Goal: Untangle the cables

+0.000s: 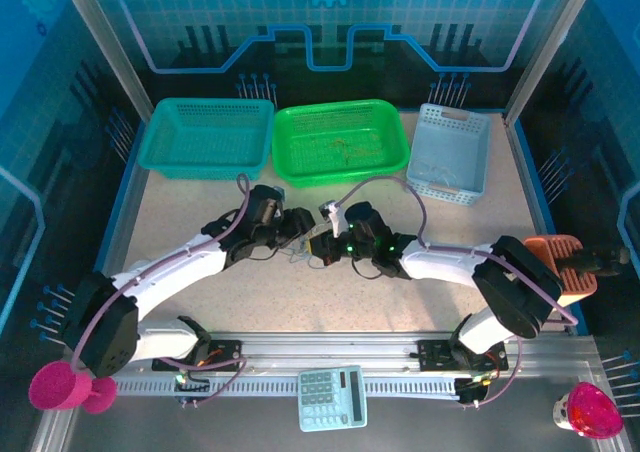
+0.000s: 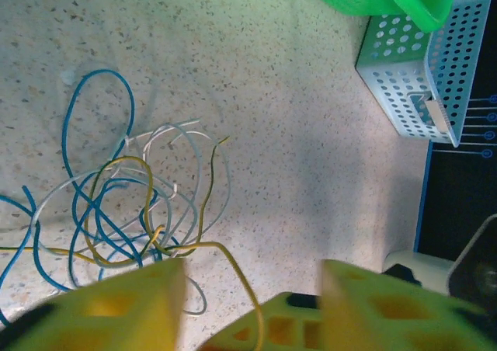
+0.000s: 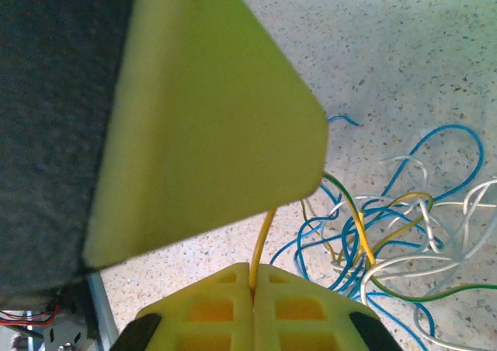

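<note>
1. Cables (image 2: 132,211): lying in one loose knot on the table (image 1: 180,222), about midway across, right between the two grippers. Blue, white and yellow strands, looped through one another.
2. Right gripper (image 3: 254,289): clamped fully shut on the yellow cable (image 3: 264,238), pinched in the seam between the fingers (image 3: 210,312) and leading off towards the heap.
3. Left gripper (image 2: 252,281): standing partly open, gripping nothing. Yellow strand passing through the gap, unpinched as far as can be told.
4. Judged step: drawing the yellow cable out of the heap. Pull slowly and low, away from the knot, along the strand's own line. Watch for blue loops riding up with it, and ease off if the whole heap drags.
5. Better done with the left gripper pinning the rest: close on a white or blue strand near a crossing, never on the yellow one.
6. Materials: thin, round, smooth-jacketed cords, limp yet springy enough to hold open loops. Probably slippery under a light grip. Blocky yellow fingers with hollow cells.
7. Table surface: pale, speckled, stone-look, flat and matte, with little to snag on.
8. Far edge: three plastic baskets side by side, namely the teal basket (image 1: 205,104), green basket (image 1: 340,179) and pale blue basket (image 1: 455,112). All with mesh or perforated walls, well apart from the knot.
</note>
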{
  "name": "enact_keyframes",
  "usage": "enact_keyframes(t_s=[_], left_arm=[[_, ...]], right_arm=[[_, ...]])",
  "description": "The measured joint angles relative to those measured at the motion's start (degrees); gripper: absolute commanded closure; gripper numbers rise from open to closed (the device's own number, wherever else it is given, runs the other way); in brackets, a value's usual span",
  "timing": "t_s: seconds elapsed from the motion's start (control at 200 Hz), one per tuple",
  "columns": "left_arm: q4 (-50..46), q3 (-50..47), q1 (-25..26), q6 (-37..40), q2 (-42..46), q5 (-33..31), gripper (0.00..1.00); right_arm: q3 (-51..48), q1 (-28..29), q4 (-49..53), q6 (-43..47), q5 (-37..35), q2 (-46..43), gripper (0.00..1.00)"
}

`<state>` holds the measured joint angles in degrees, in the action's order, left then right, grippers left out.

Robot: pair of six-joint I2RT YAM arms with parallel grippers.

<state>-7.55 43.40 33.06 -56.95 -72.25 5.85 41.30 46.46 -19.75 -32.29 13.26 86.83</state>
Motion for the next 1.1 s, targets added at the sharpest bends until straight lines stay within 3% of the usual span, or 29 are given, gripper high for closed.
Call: enact_keyframes(t_s=[0.125,0.24,0.51,1.1], left_arm=[[-0.55,-2.1,-1.29,2.43,3.98,-1.42,0.12],[-1.66,-3.34,-2.67,4.61,7.96,-3.41,0.06],[-3.37,-8.57,-3.72,9.29,10.8,-6.64,0.05],[4.76,-10.1,-3.45,16.87,2.34,-4.5,0.05]], right_arm=[[2.23,-0.42,3.61,0.87,0.79,-2.67,1.0],[4.7,-1.64,5.7,1.22,2.56,-4.02,1.0],[7.19,-4.15,7.43,1.05,7.37,-4.11,1.0],[9.16,-4.15,8.61,0.15,10.93,-4.11,1.0]])
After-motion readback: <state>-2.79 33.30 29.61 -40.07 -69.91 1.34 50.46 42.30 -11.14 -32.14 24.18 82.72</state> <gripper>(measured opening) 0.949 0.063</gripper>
